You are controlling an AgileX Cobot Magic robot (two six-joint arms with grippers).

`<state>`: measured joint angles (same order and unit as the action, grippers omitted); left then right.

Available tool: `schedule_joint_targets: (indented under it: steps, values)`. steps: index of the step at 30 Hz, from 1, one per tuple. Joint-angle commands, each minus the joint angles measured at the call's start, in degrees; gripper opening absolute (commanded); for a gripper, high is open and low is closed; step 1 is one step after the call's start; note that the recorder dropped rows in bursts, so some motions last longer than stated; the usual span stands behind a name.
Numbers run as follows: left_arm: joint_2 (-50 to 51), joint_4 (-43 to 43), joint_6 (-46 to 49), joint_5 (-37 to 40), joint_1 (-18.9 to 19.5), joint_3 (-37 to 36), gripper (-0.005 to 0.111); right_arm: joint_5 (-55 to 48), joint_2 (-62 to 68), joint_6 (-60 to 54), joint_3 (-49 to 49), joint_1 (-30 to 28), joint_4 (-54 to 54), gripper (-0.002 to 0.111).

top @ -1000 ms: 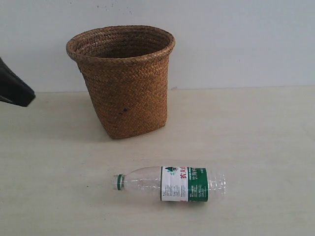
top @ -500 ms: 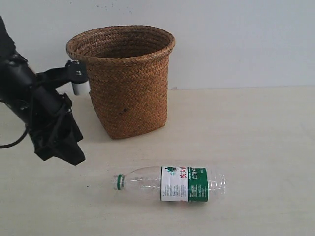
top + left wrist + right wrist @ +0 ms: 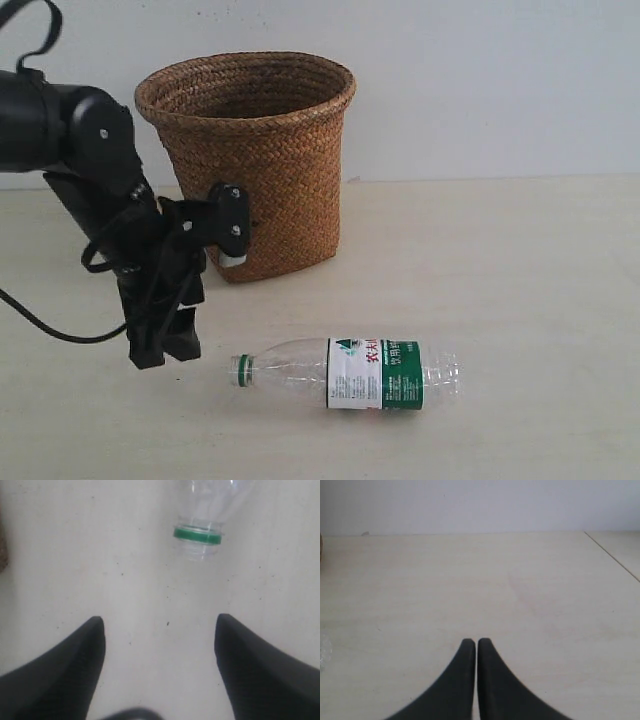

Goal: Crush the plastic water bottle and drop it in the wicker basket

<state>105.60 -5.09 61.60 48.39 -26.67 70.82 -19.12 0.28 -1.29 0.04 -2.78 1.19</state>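
Observation:
The plastic water bottle (image 3: 350,374) lies on its side on the table, its green-ringed neck pointing left and its white-and-green label toward the right. Behind it stands the tall brown wicker basket (image 3: 255,160), upright. My left gripper (image 3: 165,350) hangs low just left of the bottle's neck, jaws wide open and empty. The left wrist view has the bottle neck (image 3: 197,535) a short way beyond the left gripper (image 3: 160,622). My right gripper (image 3: 477,641) is shut on nothing over bare table and is out of the exterior view.
The pale wooden table (image 3: 500,270) runs back to a white wall. The left arm and its cable (image 3: 90,170) stand in front of the basket's left side. A table seam or edge (image 3: 615,557) shows in the right wrist view.
The left arm has swung in from the left edge, rightward and down, and its gripper now hangs close to the bottle's neck. Bottle and basket have not moved.

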Motion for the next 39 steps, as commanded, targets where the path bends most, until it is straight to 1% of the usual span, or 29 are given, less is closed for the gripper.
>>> schedule_joint_targets:
  steps: [1,5,6,11,14,21,31,33,34,36,37,39]
  values:
    - [2.51,1.31,-0.48,-0.50,-2.31,0.25,0.058,0.23,-0.28,-0.11,-0.04,-0.11,-0.09,0.000]
    - [2.77,1.20,-0.48,-1.52,-4.03,0.25,0.058,0.23,-0.28,-0.11,-0.04,-0.11,-0.09,0.000]
    - [2.77,1.07,-0.48,-2.58,-4.97,0.25,0.058,0.23,-0.28,-0.11,-0.04,-0.11,-0.09,0.000]
    - [2.77,1.07,-0.32,-5.36,-7.23,0.25,0.057,0.23,-0.28,-0.11,-0.04,-0.11,-0.09,0.000]
    - [3.02,1.07,-0.32,-5.51,-7.33,0.25,0.052,0.23,-0.28,-0.11,-0.04,-0.11,-0.09,0.000]
    - [6.70,1.07,-0.32,-4.27,-7.33,0.25,0.052,0.23,-0.28,-0.11,-0.04,-0.11,-0.09,0.000]
    - [9.34,1.07,-0.32,-7.60,-7.33,0.25,0.052,0.23,-0.28,-0.11,-0.04,-0.11,-0.09,0.000]
    - [10.02,1.07,-0.32,-8.10,-7.33,0.25,0.050,0.23,-0.28,-0.11,-0.04,-0.11,-0.09,0.000]
    - [10.14,1.07,-0.23,-8.35,-7.33,0.25,0.048,0.23,-0.28,-0.11,-0.04,-0.11,-0.09,0.000]
    - [10.36,1.07,-0.23,-8.87,-7.33,0.25,0.041,0.23,-0.28,-0.11,-0.04,-0.11,-0.09,0.000]
    - [10.36,1.07,-0.23,-9.17,-7.33,0.25,0.034,0.23,-0.28,-0.11,-0.04,-0.11,-0.09,0.000]
    - [10.36,1.07,-0.23,-9.30,-7.33,0.25,0.017,0.23,-0.28,-0.11,-0.04,-0.11,-0.09,0.000]
